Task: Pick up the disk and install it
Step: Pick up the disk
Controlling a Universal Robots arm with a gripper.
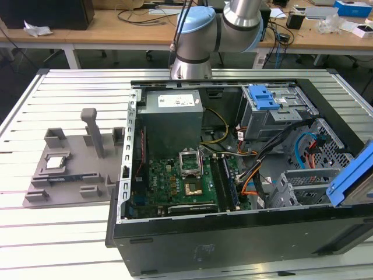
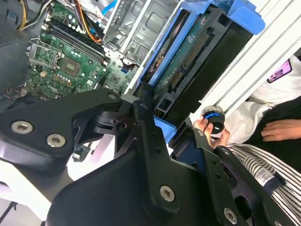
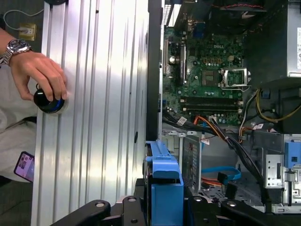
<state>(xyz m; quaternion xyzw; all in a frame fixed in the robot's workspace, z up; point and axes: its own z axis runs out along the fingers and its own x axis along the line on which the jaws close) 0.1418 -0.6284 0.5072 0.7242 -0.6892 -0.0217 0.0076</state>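
Pickup looks done: the gripper [image 3: 165, 210] is clamped on the disk [image 1: 350, 178], held at the exterior view's right edge over the computer case [image 1: 233, 239], not yet installed.

In the exterior view the arm [image 1: 233, 23] was built of thick silver-grey tubes with rounded joints capped in pale blue, and black cables [image 1: 182, 23] hung beside it. The claw [image 2: 167, 112] was matte black in both wrist views: flat, angular link bars (plastic or painted metal, hard to tell) pinned together with bright round silver screws [image 2: 56, 140].
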